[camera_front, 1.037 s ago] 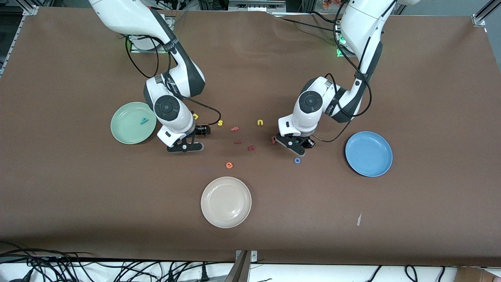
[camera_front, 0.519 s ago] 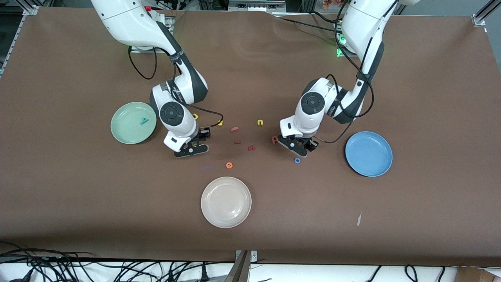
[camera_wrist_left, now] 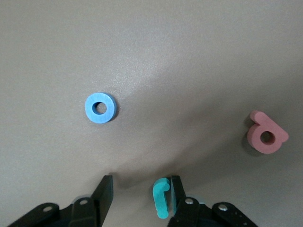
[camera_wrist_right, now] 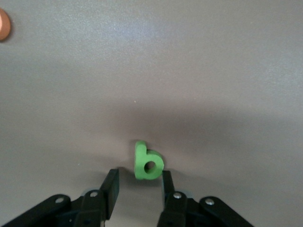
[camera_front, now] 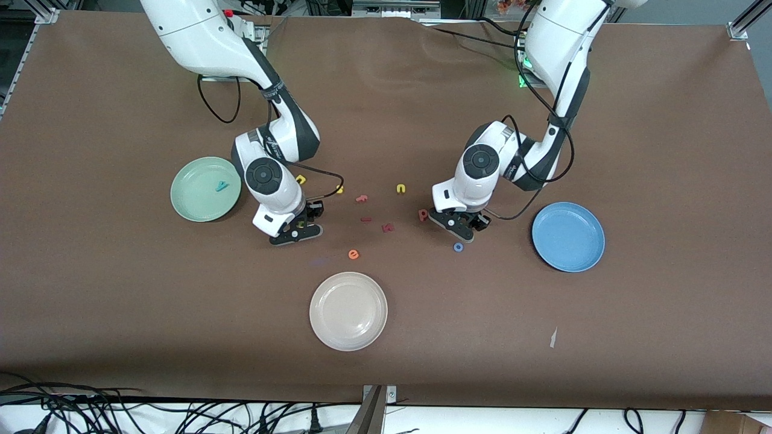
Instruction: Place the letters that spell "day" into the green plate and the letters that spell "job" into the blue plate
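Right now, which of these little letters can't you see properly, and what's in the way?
- Green a: almost wholly hidden in the front view by the right arm's wrist. Only the right wrist view shows it, at the right pincer.
- Teal j: hidden in the front view by the left pincer. In the left wrist view one finger covers its edge.
- Dark red letters: too small in the front view to read.

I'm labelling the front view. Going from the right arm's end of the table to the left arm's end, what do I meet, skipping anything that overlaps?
green plate → orange e → yellow u → pink b → blue o → blue plate
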Robot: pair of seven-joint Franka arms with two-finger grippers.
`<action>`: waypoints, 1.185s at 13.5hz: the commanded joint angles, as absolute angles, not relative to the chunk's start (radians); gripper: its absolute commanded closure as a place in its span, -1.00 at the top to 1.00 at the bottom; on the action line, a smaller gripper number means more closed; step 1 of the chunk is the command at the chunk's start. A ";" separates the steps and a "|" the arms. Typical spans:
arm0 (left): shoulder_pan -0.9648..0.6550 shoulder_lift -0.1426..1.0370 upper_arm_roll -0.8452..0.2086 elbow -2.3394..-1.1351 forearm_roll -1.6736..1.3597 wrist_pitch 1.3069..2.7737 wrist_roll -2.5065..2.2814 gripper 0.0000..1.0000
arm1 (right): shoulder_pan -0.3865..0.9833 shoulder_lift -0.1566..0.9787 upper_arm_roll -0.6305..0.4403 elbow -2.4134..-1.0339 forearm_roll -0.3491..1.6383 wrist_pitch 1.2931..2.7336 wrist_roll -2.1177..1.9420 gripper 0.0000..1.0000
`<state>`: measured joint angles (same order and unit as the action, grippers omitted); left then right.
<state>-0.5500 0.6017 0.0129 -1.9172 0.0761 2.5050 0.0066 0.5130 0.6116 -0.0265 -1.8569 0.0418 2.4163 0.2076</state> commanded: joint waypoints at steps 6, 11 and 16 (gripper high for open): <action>-0.549 0.598 0.014 -1.924 0.094 2.496 -0.011 -0.21 | 0.506 0.632 -0.026 -1.855 0.048 2.465 0.181 -0.14; -0.549 0.597 0.014 -1.924 0.100 2.496 -0.006 -0.56 | 0.506 0.644 -0.028 -1.853 0.048 2.493 0.181 -0.76; -0.542 0.583 0.015 -1.914 0.104 2.491 0.005 -0.82 | 0.505 0.548 -0.077 -1.853 0.051 2.344 0.181 -0.88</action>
<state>-0.5499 0.6013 0.0131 -1.9186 0.0762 2.5025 0.0052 0.5108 0.6133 -0.0494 -1.8517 0.0414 2.4333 0.1973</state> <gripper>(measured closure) 0.846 0.727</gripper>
